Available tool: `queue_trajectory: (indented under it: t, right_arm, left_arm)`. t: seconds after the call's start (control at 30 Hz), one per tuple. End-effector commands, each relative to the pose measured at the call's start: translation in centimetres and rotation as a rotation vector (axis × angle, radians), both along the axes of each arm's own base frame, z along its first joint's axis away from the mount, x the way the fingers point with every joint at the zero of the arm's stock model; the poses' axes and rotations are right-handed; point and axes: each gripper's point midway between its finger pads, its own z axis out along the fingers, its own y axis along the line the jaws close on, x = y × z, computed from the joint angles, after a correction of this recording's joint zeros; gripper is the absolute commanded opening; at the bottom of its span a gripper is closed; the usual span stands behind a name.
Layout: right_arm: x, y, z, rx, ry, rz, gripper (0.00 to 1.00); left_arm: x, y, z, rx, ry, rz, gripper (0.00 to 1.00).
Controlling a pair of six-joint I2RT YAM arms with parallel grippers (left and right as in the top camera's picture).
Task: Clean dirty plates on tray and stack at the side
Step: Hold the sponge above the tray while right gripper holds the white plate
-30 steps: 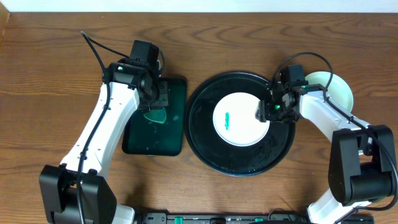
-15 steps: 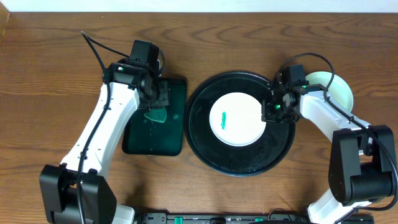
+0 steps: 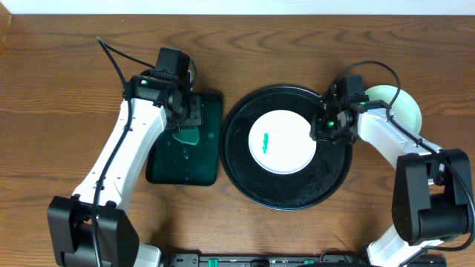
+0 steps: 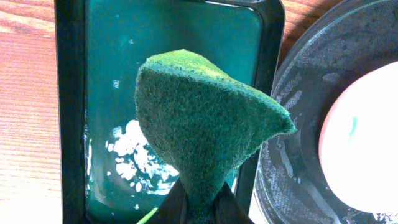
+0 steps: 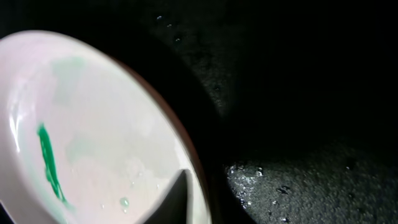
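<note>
- Overhead: the round, glossy black tray (image 3: 286, 194) holds one white plate (image 3: 289, 152) marked with a green smear (image 3: 265, 141). The right gripper (image 3: 320, 127) pinches the plate's right rim.
- A second plate (image 3: 407, 105) lies on the wooden table (image 3: 59, 74), right of the black tray.
- The left gripper (image 4: 199, 202) clamps a coarse scouring pad (image 4: 205, 130) above the wet, rectangular green tray (image 4: 69, 124).

I find nothing to read: no words, labels, brands or numbers on the plate (image 3: 286, 148), the tray (image 3: 286, 194) or the surface (image 3: 59, 89)
</note>
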Motion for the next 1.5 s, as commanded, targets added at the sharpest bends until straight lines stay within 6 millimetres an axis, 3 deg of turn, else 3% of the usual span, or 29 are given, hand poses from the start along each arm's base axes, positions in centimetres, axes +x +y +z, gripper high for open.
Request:
queue_trajectory:
  t: [0.0, 0.13, 0.23, 0.47, 0.83, 1.2, 1.37, 1.47]
  right_arm:
    - [0.2, 0.1, 0.3, -0.017, -0.018, 0.014, 0.05]
    - [0.1, 0.5, 0.2, -0.021, -0.017, 0.028, 0.07]
    - [-0.2, 0.3, 0.1, -0.044, -0.008, 0.028, 0.01]
    - [-2.3, -0.1, 0.1, -0.05, 0.092, -0.02, 0.01]
    - [-1.2, 0.2, 1.1, -0.068, -0.029, 0.145, 0.01]
    - [-1.2, 0.4, 1.1, -0.069, -0.031, 0.157, 0.01]
    - [-1.6, 1.5, 1.1, -0.074, -0.042, 0.216, 0.01]
    - [-1.7, 2.0, 1.1, -0.077, -0.044, 0.228, 0.01]
  left_arm:
    - [-0.2, -0.1, -0.4, -0.005, 0.016, 0.005, 0.07]
    - [-0.2, -0.1, -0.4, -0.005, 0.016, 0.006, 0.07]
    - [-0.2, -0.1, -0.4, -0.005, 0.016, 0.006, 0.07]
    - [0.2, -0.2, -0.3, -0.009, -0.002, 0.006, 0.07]
    - [0.5, -0.3, -0.2, -0.008, -0.015, 0.001, 0.07]
    - [0.9, 0.6, -0.2, 0.045, -0.038, -0.005, 0.07]
    - [1.0, 2.5, -0.1, 0.154, -0.047, 0.025, 0.07]
    - [1.1, 2.7, -0.1, 0.162, -0.049, 0.028, 0.07]
